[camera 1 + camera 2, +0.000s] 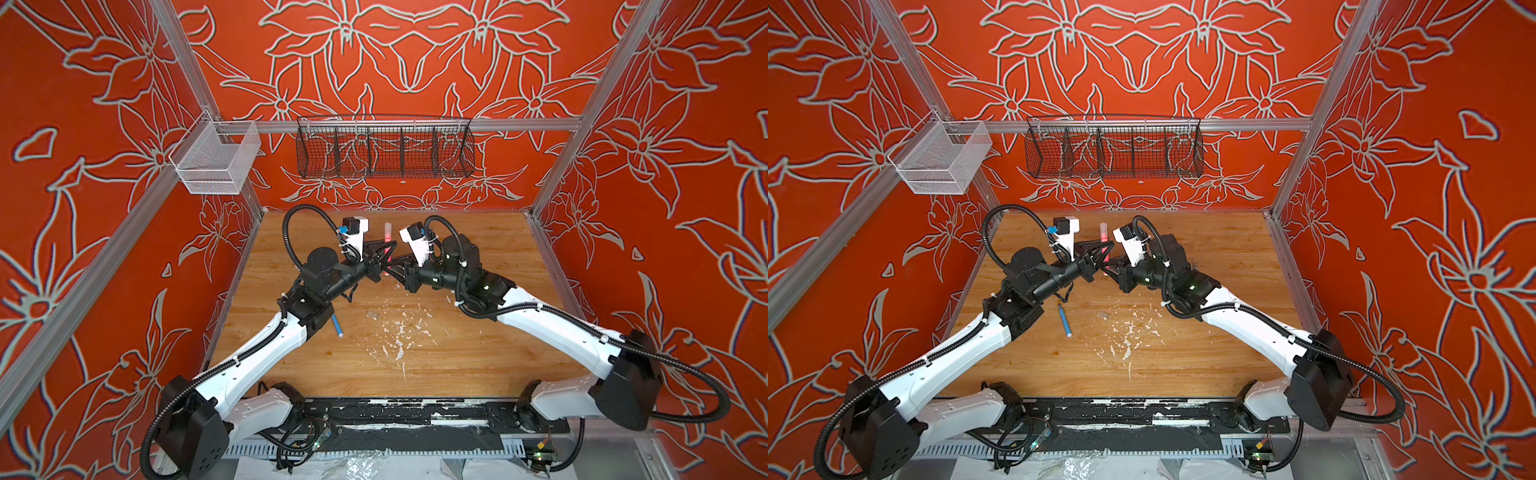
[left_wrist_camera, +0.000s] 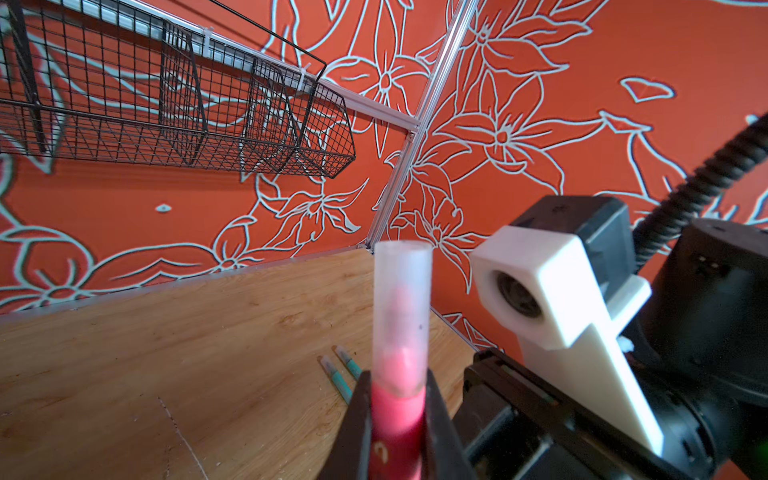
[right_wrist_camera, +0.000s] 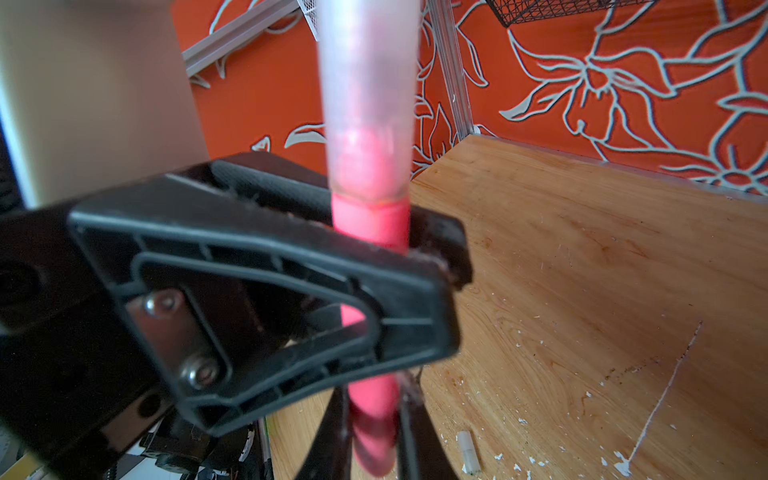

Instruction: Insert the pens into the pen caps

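Note:
The red-pink pen [image 1: 386,255] stands tilted above the table's far middle, held from both sides. A translucent pen cap [image 1: 387,230] sits over its upper end, seen close in the left wrist view as the cap [image 2: 402,299]. My left gripper [image 2: 397,382] is shut on the pen just under the cap. My right gripper [image 3: 374,399] is shut on the barrel lower down. A blue pen [image 1: 1064,320] lies by the left arm. A loose pen cap [image 1: 372,314] lies mid-table. Two green pens [image 2: 340,370] lie side by side under the right arm.
A black wire basket [image 1: 384,149] hangs on the back wall and a white mesh basket [image 1: 216,162] at the left corner. White paint flecks [image 1: 399,332] are scattered over the wooden table [image 1: 478,353]. The two grippers nearly touch.

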